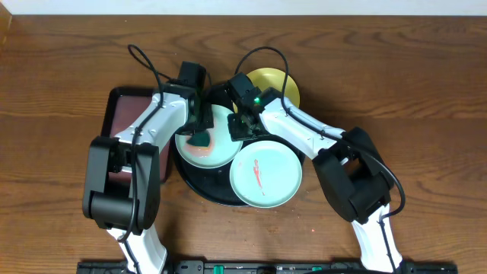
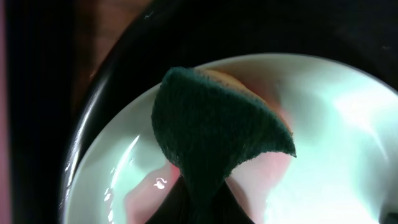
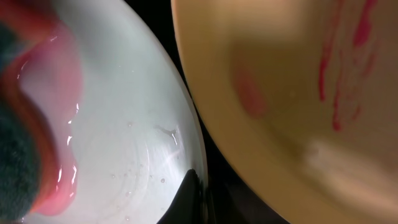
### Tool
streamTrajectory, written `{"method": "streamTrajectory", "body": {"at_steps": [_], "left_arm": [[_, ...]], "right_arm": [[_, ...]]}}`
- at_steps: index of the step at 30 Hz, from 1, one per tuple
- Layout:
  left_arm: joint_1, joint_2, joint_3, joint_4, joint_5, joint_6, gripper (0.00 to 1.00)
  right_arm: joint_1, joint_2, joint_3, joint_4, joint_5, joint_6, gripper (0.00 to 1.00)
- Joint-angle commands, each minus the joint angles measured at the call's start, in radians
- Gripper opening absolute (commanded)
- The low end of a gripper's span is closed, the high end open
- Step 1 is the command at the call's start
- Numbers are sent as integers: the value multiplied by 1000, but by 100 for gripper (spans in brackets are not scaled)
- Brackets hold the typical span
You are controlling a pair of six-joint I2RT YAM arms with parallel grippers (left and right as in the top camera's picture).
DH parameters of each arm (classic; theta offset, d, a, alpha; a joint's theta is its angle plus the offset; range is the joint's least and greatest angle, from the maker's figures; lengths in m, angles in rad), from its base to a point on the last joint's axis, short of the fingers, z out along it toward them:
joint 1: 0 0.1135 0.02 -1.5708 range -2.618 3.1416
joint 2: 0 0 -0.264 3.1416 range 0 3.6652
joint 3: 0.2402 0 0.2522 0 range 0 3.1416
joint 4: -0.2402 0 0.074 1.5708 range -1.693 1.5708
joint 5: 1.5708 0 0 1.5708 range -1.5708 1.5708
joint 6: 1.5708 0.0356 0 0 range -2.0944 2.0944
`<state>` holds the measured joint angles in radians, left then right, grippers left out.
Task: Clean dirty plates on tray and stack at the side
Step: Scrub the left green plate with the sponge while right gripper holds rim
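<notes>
The black round tray [image 1: 196,180] holds three plates. A turquoise plate [image 1: 217,152] at its left carries a wet pink smear. My left gripper [image 1: 199,128] is shut on a dark green sponge [image 1: 200,140] and presses it on that plate; the left wrist view shows the sponge [image 2: 217,137] on the plate [image 2: 336,143]. My right gripper [image 1: 242,126] pinches the same plate's right rim [image 3: 124,124]. A second turquoise plate [image 1: 265,173] at the front right has a red streak. The yellow plate [image 1: 280,84] at the back shows red smears in the right wrist view [image 3: 298,93].
A rectangular maroon tray [image 1: 124,114] with a black rim lies left of the round tray, partly under my left arm. Both arms reach over the round tray from the front. Brown wooden table [image 1: 68,61] surrounds everything.
</notes>
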<state>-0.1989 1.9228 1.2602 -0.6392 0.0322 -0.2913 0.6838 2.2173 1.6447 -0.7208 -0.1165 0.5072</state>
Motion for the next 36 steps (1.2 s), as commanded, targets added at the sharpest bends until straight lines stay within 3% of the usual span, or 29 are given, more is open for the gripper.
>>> {"method": "streamTrajectory", "body": {"at_steps": [1, 6, 12, 15, 17, 20, 22, 24, 28, 30, 36], "left_arm": [[12, 23, 3, -84, -78, -134, 7], [12, 23, 3, -157, -37, -163, 7], [12, 23, 3, -119, 311, 180, 8], [14, 23, 3, -87, 285, 200, 7], [15, 23, 3, -55, 163, 114, 7], [15, 23, 3, -58, -111, -133, 8], [15, 23, 3, -95, -219, -296, 7], [15, 23, 3, -130, -223, -364, 7], [6, 23, 3, -191, -136, -368, 7], [5, 23, 3, -211, -40, -307, 7], [5, 23, 3, -201, 354, 132, 7]], "right_arm": [[7, 35, -3, -13, 8, -27, 1], [7, 35, -3, -12, 8, -27, 1], [7, 35, -3, -14, 8, -34, 1], [7, 35, -3, -16, 8, -34, 1], [7, 35, -3, -16, 8, -34, 1], [7, 35, -3, -15, 8, -34, 1], [7, 35, -3, -16, 8, -34, 1], [7, 35, -3, -16, 8, -34, 1], [7, 35, -3, -14, 8, -34, 1], [7, 35, -3, -12, 8, -34, 1], [7, 35, -3, -9, 7, -34, 2]]}}
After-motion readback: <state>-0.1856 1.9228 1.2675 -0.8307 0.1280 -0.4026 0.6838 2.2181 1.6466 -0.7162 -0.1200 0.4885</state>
